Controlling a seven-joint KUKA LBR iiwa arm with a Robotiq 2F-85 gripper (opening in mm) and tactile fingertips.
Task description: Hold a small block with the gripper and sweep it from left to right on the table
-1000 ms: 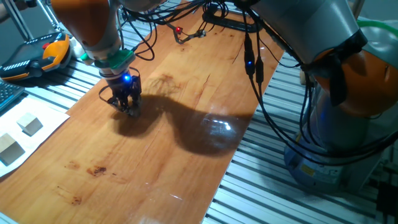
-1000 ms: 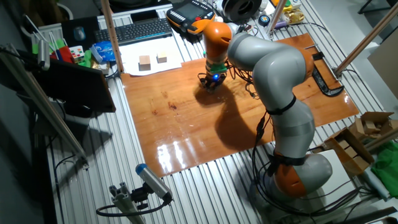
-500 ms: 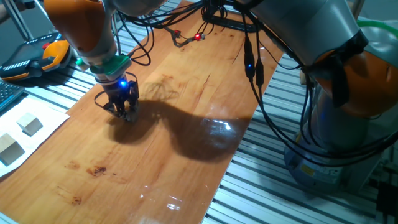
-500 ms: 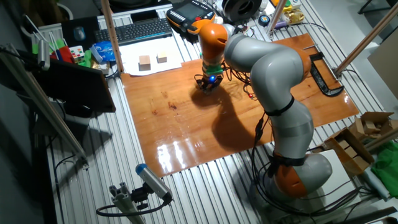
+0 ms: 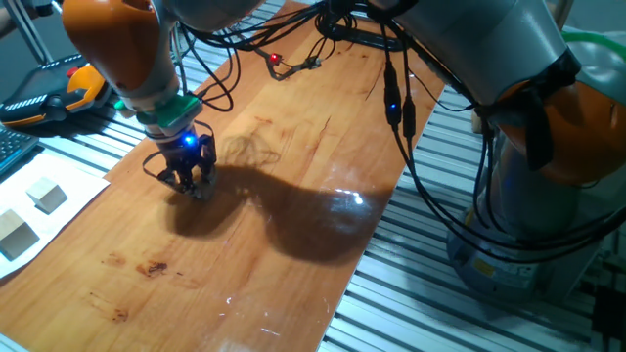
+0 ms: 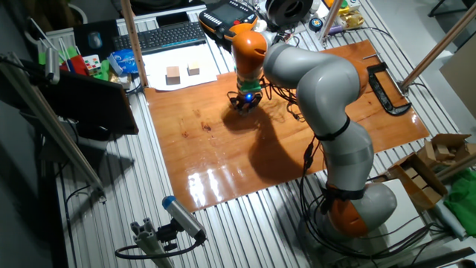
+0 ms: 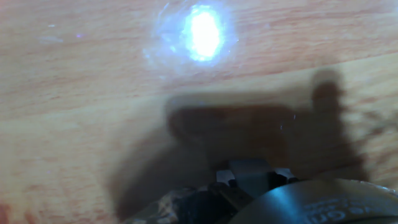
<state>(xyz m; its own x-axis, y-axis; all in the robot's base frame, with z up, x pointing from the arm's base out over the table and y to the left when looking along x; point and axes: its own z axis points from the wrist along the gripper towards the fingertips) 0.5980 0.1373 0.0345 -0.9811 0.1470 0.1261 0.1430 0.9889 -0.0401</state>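
Observation:
My gripper (image 5: 191,182) hangs from the orange and grey arm, fingertips down on the left part of the reddish-brown table (image 5: 245,293), blue light on. It is shut on the small block (image 7: 250,173), a small pale piece that shows between the fingers at the bottom of the hand view and is nearly hidden in both fixed views. In the other fixed view the gripper (image 6: 243,105) stands near the far edge of the table (image 6: 216,164). The hand view shows the board (image 7: 74,93) close below, with the gripper's shadow and a light glare.
Two larger pale cubes (image 5: 46,196) (image 5: 15,233) lie on a white sheet beside the board; they also show in the other fixed view (image 6: 173,74). An orange pendant (image 5: 73,88), cables (image 5: 293,59), a keyboard (image 6: 163,35) and a black clamp (image 6: 383,85) ring the board.
The gripper has slid steadily along the board toward the side with the white sheet, staying low and shut. Its shadow moved with it.

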